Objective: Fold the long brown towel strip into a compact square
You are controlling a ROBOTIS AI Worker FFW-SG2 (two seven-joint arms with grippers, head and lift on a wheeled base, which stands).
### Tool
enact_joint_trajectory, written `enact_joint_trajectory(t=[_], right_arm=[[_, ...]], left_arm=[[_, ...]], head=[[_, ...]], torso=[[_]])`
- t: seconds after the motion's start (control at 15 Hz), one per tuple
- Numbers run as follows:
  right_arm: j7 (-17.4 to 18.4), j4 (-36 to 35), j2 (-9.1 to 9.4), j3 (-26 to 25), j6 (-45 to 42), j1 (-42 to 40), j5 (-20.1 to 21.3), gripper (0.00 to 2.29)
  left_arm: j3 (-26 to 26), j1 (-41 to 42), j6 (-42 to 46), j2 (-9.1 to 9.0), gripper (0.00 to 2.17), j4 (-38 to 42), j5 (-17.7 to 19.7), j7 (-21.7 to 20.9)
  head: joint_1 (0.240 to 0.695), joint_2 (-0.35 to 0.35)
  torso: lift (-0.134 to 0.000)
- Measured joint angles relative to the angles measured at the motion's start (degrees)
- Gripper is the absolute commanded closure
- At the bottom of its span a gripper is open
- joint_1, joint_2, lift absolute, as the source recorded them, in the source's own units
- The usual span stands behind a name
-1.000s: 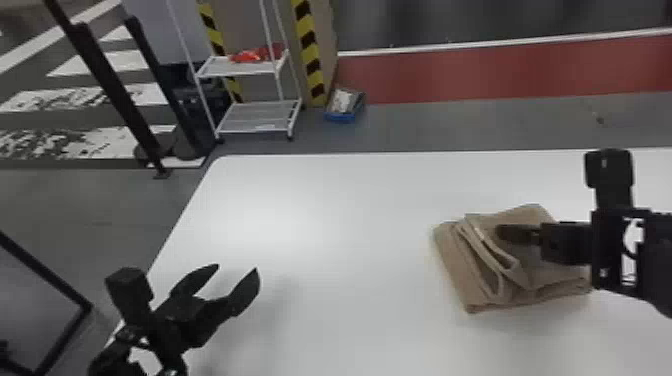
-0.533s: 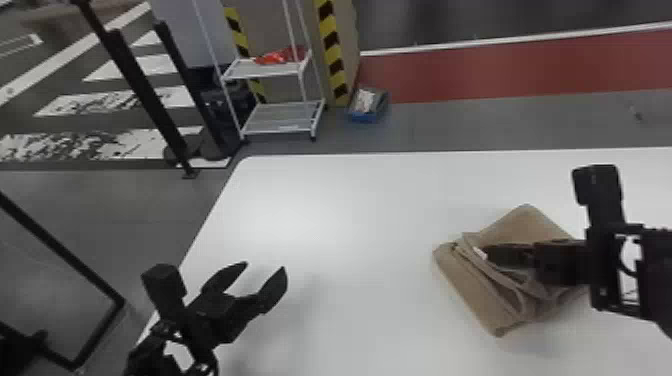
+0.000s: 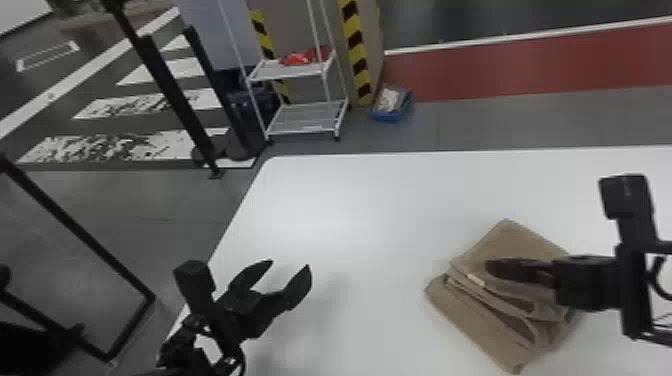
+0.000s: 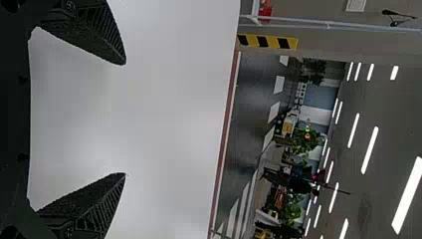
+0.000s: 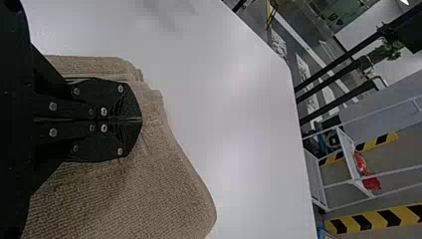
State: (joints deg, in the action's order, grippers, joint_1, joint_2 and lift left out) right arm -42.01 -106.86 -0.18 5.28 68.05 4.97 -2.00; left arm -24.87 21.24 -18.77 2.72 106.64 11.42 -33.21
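Note:
The brown towel (image 3: 505, 245) lies folded in stacked layers on the right part of the white table, turned cornerwise, with loose wrinkled folds along its near side. Over its middle is my right gripper (image 3: 490, 267); in the right wrist view the right gripper (image 5: 141, 119) has both fingers pressed together above the towel (image 5: 164, 189). Whether any cloth is pinched between them cannot be told. My left gripper (image 3: 292, 267) stands open over the table's left part, away from the towel. In the left wrist view the left gripper (image 4: 124, 119) has a wide gap with nothing in it.
The white table (image 3: 350, 210) ends at a left edge and a far edge. Beyond it on the floor stand a white wire shelf (image 3: 305, 117), a blue box (image 3: 392, 105) and black posts (image 3: 170, 90).
The towel has turned so a corner points away from the robot, and the right gripper has moved a good way over it. The whole head view has swung toward the left, moving table and left gripper rightward in it.

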Motion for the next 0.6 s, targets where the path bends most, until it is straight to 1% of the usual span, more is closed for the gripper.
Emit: enact_joint_trajectory(t=[0.13,0.27,0.4,0.53,0.6], right_arm=[[-1.1,-4.55,0.0,-2.93,4.71,-1.78,-0.79,2.12],[-2.83,-8.98,0.01,-6.39,7.21,-5.24,-0.92,2.12],[-3.86,-12.22,0.01,-10.0,7.95,-8.35,-0.9,2.12],[-4.43,-13.3,0.01,-13.81,7.74,-9.58,-1.0,2.12],[-4.31,-13.34,0.0,-15.4,7.66,-9.43,-0.69,2.12]], left_arm=[[0.0,-0.45,0.0,0.09,0.09,-0.6,0.0,-0.11],[-0.04,-1.0,0.02,0.28,0.09,-1.27,0.0,-0.16],[0.02,-1.34,0.07,0.41,0.09,-1.59,0.0,-0.17],[0.27,-1.72,0.11,0.44,0.09,-2.12,-0.07,-0.19],[0.41,-1.81,0.15,0.44,0.09,-2.3,-0.13,-0.19]], head=[[0.695,0.35],[0.695,0.35],[0.695,0.328],[0.695,0.302],[0.695,0.266]], torso=[[-0.125],[-0.125],[-0.125],[-0.125],[-0.125]])
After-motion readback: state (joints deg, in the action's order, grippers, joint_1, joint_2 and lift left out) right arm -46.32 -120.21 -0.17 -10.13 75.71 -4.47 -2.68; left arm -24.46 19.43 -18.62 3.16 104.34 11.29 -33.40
